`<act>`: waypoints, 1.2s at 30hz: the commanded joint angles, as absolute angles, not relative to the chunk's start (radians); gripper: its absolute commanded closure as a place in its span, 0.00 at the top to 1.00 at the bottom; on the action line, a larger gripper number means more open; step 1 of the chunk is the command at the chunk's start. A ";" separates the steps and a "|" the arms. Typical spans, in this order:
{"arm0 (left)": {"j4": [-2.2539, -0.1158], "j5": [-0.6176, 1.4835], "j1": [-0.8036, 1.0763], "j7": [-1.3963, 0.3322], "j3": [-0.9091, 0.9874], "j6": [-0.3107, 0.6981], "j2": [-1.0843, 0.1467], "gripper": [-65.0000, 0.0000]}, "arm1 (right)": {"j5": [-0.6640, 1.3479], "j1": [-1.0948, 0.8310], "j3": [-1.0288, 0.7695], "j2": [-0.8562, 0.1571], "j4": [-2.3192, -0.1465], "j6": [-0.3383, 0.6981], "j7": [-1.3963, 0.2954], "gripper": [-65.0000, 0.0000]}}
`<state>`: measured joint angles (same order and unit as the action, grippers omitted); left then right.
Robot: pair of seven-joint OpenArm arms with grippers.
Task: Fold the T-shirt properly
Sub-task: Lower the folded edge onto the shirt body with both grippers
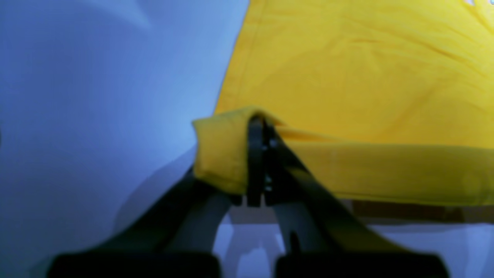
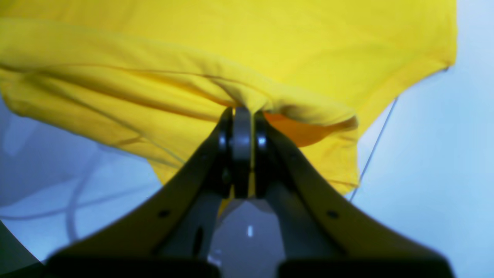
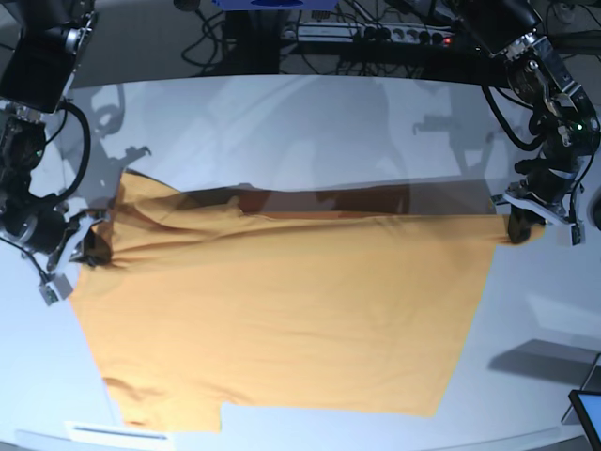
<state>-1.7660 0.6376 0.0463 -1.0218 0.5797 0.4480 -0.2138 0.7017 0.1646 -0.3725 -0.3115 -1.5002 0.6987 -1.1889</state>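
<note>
The left gripper [image 1: 257, 127] is pinching a bunched corner of the T-shirt [image 1: 347, 69], its dark jaws pressed tight together with yellow cloth wrapping over their tips and hanging down on the left of them. In the base view this gripper [image 3: 519, 228] is sitting at the right edge of the scene, holding the far right corner of the garment well above the table [image 3: 310, 122]. The right gripper [image 2: 242, 112] is likewise clamping the cloth, jaws narrow, with a fold of the T-shirt [image 2: 193, 46] draping over them and a darker orange hollow showing just to the right of the tips. From the base view that gripper [image 3: 89, 246] is standing at the left edge, gripping the shirt near its sleeve and shoulder. Between the two grippers the far edge of the T-shirt [image 3: 282, 310] is stretching in a nearly straight line across the table, lifted high so that a dark shadow is lying behind it. The rest of the orange-yellow cloth is spreading flat toward the near side, with a sleeve at the near left corner. Beyond the table's far rim, cables [image 3: 376, 38] are trailing in the dark.
</note>
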 commanded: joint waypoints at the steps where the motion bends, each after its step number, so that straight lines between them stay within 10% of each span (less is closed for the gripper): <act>1: -1.767 0.644 0.018 -0.995 0.585 0.444 -0.236 0.00 | 0.714 0.197 -0.378 -0.331 -1.517 0.698 -1.162 0.00; 36: -1.377 0.493 -0.242 -0.851 0.409 0.444 -0.263 0.00 | 0.713 0.214 -0.377 -0.363 -1.397 0.698 -1.076 0.00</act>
